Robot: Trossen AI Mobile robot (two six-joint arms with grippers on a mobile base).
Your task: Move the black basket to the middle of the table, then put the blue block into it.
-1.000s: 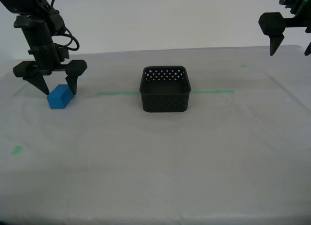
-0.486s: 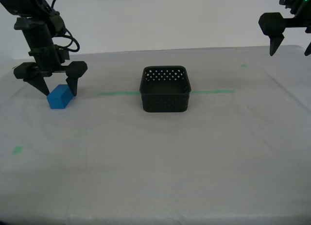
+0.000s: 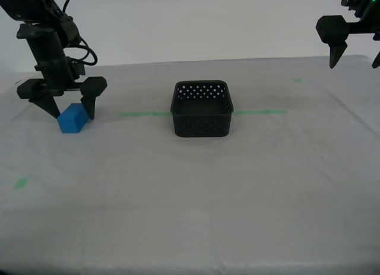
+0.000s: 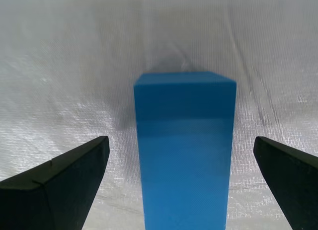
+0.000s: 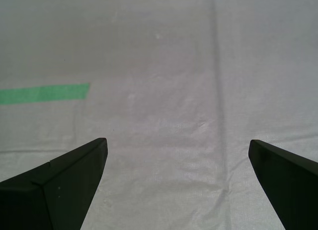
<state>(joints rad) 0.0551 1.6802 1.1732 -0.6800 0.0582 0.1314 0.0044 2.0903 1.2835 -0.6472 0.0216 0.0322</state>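
Observation:
The black basket (image 3: pixel 202 122) stands upright on the table (image 3: pixel 190 192), near the middle, on the green tape line. The blue block (image 3: pixel 72 123) lies on the cloth at the exterior view's left. My second gripper (image 3: pixel 72 115) is open and points down over it, one finger on each side. In the second wrist view the blue block (image 4: pixel 184 106) sits between the spread fingers of my second gripper (image 4: pixel 181 140), with gaps on both sides. My first gripper (image 3: pixel 354 65) hangs open high at the exterior view's right. In its own view my first gripper (image 5: pixel 178 140) has only cloth beneath it.
A long green tape line (image 3: pixel 142 114) runs behind the basket; a piece of green tape (image 5: pixel 44 93) shows in the first wrist view. Small green tape bits lie near the exterior view's left edge (image 3: pixel 22 183) and at the back right (image 3: pixel 297 80).
My second gripper has sunk a touch lower around the blue block. The basket, the block and my first gripper have not moved.

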